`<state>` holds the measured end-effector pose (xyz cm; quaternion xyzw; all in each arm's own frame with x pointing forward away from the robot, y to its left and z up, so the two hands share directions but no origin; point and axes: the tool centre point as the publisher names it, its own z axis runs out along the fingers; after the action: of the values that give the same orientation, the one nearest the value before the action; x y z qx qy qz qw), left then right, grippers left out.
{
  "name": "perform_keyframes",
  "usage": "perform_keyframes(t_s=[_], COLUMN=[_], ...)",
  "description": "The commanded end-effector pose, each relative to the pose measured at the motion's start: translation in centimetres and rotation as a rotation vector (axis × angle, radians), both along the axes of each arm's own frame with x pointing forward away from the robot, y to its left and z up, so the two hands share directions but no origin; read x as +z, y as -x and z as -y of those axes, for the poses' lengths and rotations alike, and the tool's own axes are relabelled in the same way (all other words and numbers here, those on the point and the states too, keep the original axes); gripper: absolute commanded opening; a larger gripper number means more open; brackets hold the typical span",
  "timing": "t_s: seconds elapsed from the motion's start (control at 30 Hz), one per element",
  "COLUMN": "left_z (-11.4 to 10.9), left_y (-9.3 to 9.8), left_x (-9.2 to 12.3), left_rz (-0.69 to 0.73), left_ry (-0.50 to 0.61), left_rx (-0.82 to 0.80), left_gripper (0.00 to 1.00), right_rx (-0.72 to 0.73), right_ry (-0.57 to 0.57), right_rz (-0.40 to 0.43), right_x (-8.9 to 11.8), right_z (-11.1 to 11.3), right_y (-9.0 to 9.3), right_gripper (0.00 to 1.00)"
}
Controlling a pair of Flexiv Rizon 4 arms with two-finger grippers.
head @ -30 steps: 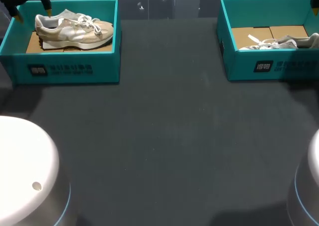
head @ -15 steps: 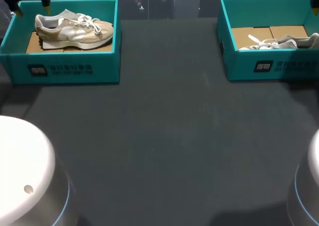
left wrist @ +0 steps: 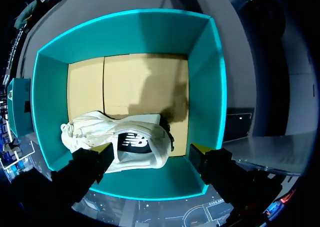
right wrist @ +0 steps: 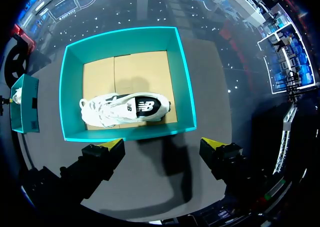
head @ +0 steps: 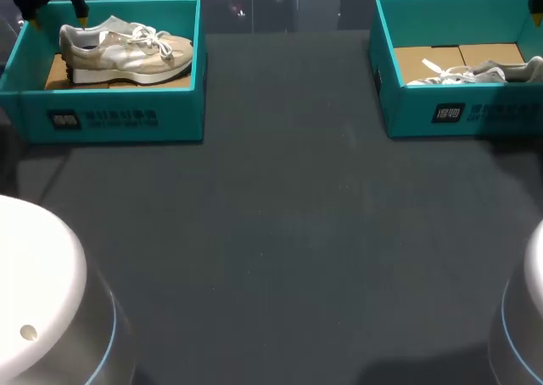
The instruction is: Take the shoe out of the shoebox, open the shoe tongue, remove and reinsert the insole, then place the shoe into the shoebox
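Here, against the frame a second earlier, the left gripper (head: 53, 16) has turned at the back-left corner of the left shoebox (head: 127, 118). Its two yellow tips, formerly one lower than the other, now sit nearly level. The left arm's white housing (head: 34, 283) has swung toward the table's left edge. Both shoes, both boxes and the right arm are unchanged.

Count: two teal shoeboxes, two shoes (one in each box) and two grippers, all on or over one dark table (head: 280, 232).

The left shoe (head: 127, 50) lies on the cardboard floor of its box. Its long axis runs across the table, heel at the outer end and toe toward the table's middle. The right shoe (head: 475, 71) lies in the right shoebox (head: 458, 114), also crosswise. Its laces are toward the middle and its heel is outward.

In the left wrist view the left gripper (left wrist: 151, 149) hangs above the heel end of the left shoe (left wrist: 115, 137). Its fingers are spread wide, one to each side, and it grips nothing. In the right wrist view the right gripper (right wrist: 162, 144) hangs with its fingers likewise apart. It is over bare table just outside the long wall of the right shoebox (right wrist: 127, 132). The right shoe (right wrist: 125, 108) is inside the box with its opening facing up.
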<state>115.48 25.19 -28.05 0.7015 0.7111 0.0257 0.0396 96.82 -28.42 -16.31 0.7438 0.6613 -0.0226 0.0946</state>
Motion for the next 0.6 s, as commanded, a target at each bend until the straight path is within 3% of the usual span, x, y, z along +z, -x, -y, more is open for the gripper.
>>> perform_keyframes(t_s=[0.03,0.13,0.23,0.3,0.47,0.6], left_z=[-0.2,-0.4,-0.6,-0.6,-0.7,-0.7], left_y=[-1.3,-1.5,-1.8,-2.0,-2.3,-2.5], left_x=[-1.3,-2.0,-2.5,-2.7,-3.3,-3.9], left_rz=[-0.019,-0.029,-0.032,-0.032,-0.03,-0.03], left_ry=[-0.006,-0.017,-0.024,-0.028,-0.039,-0.054], left_rx=[0.002,0.006,0.013,0.018,0.026,0.028], left_gripper=[0.98,0.91,0.91,0.8,0.84,0.82], right_rx=[0.0,0.0,0.0,0.0,0.0,0.0], right_ry=[0.001,0.001,0.001,0.001,0.001,0.001], right_rz=[-0.001,-0.001,-0.001,-0.001,-0.001,-0.001], right_x=[0.0,0.0,0.0,0.0,0.0,0.0], right_z=[0.0,0.0,0.0,0.0,0.0,0.0], right_y=[0.0,0.0,0.0,0.0,0.0,0.0], right_gripper=[1.0,1.0,1.0,1.0,1.0,1.0])
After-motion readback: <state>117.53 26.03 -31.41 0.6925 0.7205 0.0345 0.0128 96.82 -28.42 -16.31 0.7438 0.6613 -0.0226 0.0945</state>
